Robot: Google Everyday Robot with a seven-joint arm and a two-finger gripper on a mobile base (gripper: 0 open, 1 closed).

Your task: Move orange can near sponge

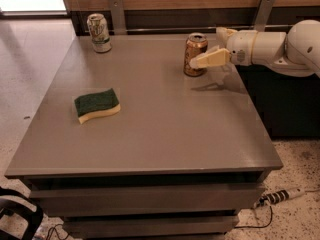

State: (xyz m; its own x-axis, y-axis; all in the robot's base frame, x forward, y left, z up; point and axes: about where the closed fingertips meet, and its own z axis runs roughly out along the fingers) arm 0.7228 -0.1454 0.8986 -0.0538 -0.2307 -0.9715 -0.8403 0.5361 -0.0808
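One power strip (277, 197) lies on the floor nearest the camera, at the right foot of the drawer unit. Above it is the grey tabletop (165, 134).

The sponge (97, 105) lies flat on the left half, green side up, well apart from everything else. It is soft and needs no handling, and there is bare surface all round it for a landing spot.

Further back and right of centre, the orange can (194, 51) stands upright. The claw (206, 49) is at its right side at about mid-height, on the end of the white arm (270, 46) that reaches in from the right. Its fingers stand spread. The near one crosses in front of the can's right flank and the far one shows behind it. I cannot tell whether either is touching the metal.

I judge the can to be thin-walled, smooth and rather slippery. It is light if empty, though its fill cannot be seen. A hard squeeze would dent it, and a grip near the rim could tip something so slim. The best hold is across the body at mid-height, with moderate pressure.

Farthest back, at the left rear corner, stands the white and green can (99, 32).
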